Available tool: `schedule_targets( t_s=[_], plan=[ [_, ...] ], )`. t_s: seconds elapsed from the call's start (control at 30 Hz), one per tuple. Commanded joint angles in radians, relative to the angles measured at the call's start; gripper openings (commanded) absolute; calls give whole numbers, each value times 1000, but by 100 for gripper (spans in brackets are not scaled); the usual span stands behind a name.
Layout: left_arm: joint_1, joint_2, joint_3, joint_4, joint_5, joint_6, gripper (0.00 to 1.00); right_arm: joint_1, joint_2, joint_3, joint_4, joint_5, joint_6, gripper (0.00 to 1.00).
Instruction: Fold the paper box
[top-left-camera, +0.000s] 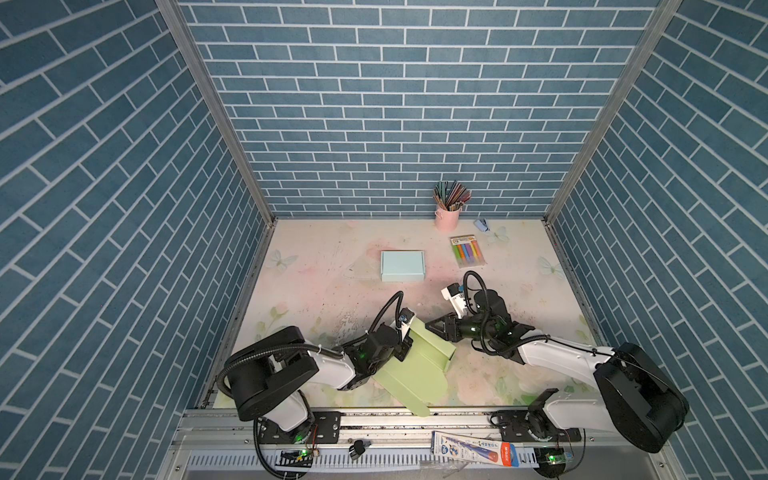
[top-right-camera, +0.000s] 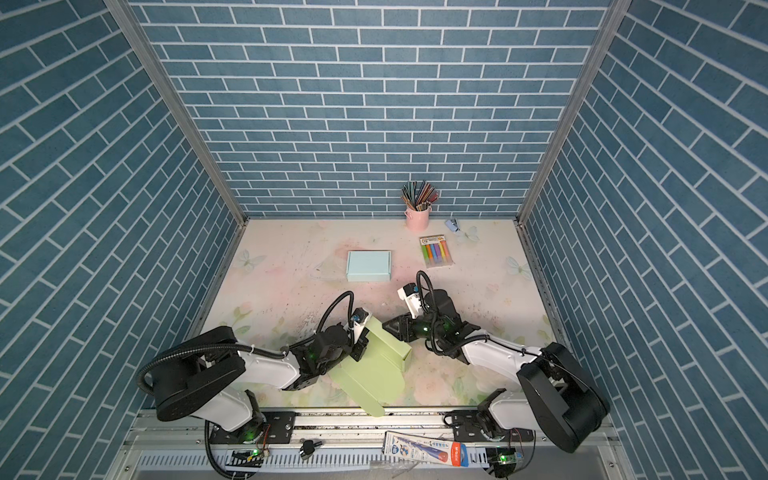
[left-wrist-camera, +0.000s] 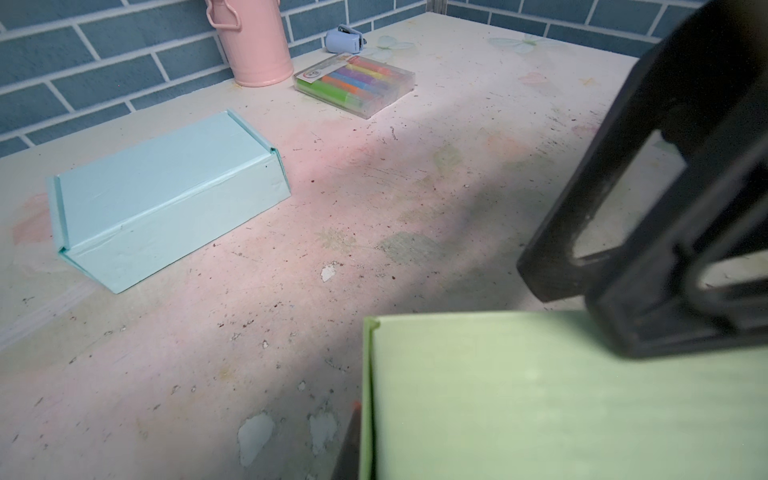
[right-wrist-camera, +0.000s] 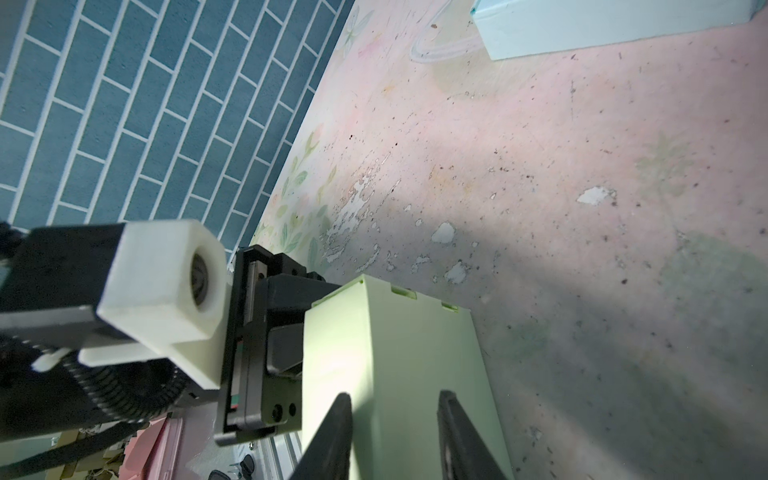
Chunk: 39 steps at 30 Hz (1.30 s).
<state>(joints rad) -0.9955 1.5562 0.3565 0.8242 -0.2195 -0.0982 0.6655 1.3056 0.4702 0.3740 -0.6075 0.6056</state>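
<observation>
Presently, at the bottom edge of both top views, a printed carton (top-left-camera: 473, 451) is lying on the metal rail (top-left-camera: 374, 430). Just above it, lower centre, the green paper box (top-left-camera: 419, 374) is sitting half-folded on the table (top-left-camera: 332, 299), one flap overhanging the rail and one long wall standing raised.

The left pincer (top-left-camera: 405, 347) is clamping tight on the box's left side. The right pincer (top-left-camera: 434, 328) is reaching in from the right at the raised wall's upper end. Its jaws are standing partly apart, and the right wrist view is showing green card between them. Whether they are touching it cannot be told.

Farther up, at frame centre, a closed pale blue box (top-left-camera: 402, 266) is resting flat. Beyond it, toward the table's upper right, a marker pack (top-left-camera: 468, 251), a small blue stapler (top-left-camera: 482, 225) and a pink cup of pencils (top-left-camera: 448, 218) are sitting near the back wall.
</observation>
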Motion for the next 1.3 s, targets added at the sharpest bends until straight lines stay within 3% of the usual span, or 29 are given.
schedule_targets(
  t_s=[0.0,0.13,0.4,0.57,0.73,1.27],
  plan=[
    [-8,20,18,-3,-3,7,4,33,-12,23,-22,-26,-9,36],
    [-9,30,20,7,2,6,3,37,-63,31,-71,3,-21,36],
    [-9,29,15,9,6,15,3,-99,-172,33,-112,71,-24,38],
    [-9,35,25,16,8,19,3,-141,-49,44,-31,52,-22,37],
    [-10,41,37,16,15,25,3,-138,130,82,21,-39,-69,33],
    [-9,82,46,41,10,21,4,15,265,130,40,-149,-132,31]
  ],
)
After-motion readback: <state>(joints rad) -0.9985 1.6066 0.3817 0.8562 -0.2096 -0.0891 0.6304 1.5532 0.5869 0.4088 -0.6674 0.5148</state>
